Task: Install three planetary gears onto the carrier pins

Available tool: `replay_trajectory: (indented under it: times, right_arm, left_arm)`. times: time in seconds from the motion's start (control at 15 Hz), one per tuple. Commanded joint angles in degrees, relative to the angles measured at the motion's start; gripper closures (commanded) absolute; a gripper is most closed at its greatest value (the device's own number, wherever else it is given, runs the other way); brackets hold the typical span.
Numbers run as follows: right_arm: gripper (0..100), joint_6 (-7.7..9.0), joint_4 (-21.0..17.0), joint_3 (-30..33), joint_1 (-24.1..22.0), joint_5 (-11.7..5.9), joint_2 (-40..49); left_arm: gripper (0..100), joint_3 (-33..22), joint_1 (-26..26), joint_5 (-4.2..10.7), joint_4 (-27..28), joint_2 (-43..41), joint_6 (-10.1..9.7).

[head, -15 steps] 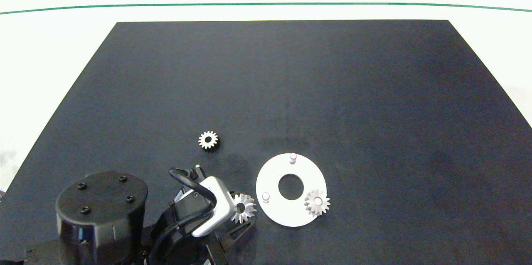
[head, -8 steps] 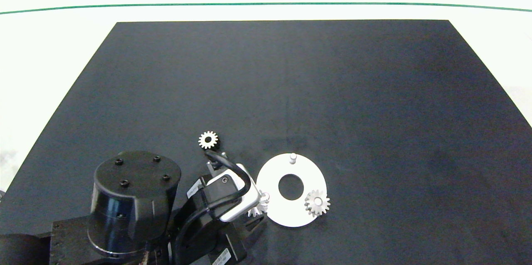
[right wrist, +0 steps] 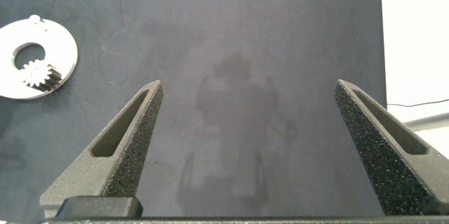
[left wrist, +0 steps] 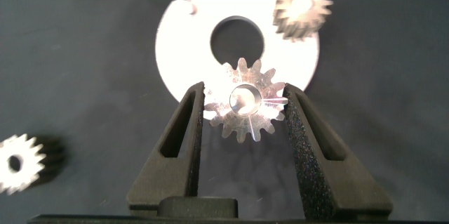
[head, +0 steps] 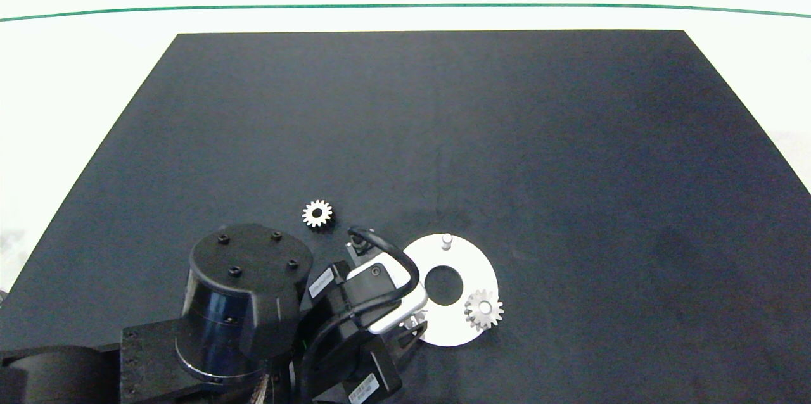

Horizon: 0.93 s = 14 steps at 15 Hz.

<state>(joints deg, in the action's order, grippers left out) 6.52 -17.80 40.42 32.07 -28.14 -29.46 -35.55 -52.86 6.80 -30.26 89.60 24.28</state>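
Observation:
My left gripper (left wrist: 244,88) is shut on a silvery planetary gear (left wrist: 247,115), held flat over the near-left part of the white carrier disc (left wrist: 184,48). A pale round spot shows through the gear's centre hole. In the head view the wrist camera hides most of this gear and the left gripper (head: 413,323). A second gear (head: 483,309) sits on the disc's right pin. The far carrier pin (head: 447,240) stands bare. A third gear (head: 317,213) lies loose on the mat, left of the disc. My right gripper (right wrist: 247,83) is open over bare mat, away from the disc (right wrist: 62,54).
A black mat (head: 507,138) covers the white table. The left arm's bulky joint (head: 250,290) stands close to the loose gear. The mat's right edge (right wrist: 382,55) shows near the right gripper.
My left arm has carried its gear to the right, from beside the disc's left edge to over the disc. The left pin is now hidden under the wrist.

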Motion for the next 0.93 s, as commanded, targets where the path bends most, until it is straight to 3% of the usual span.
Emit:
replay_trajectory:
  times: [0.07, 0.93]
  right_arm:
    - [0, 0.07, 0.0, 0.1, 0.0, -0.16, -0.1]
    - [0, -0.02, -0.1, 0.1, 0.0, -0.16, -0.1]
  left_arm:
    - [96, -0.8, -0.9, 0.76, -0.3, 2.5, 0.24]
    - [96, -2.0, -0.1, 0.76, -0.1, 2.9, 2.17]
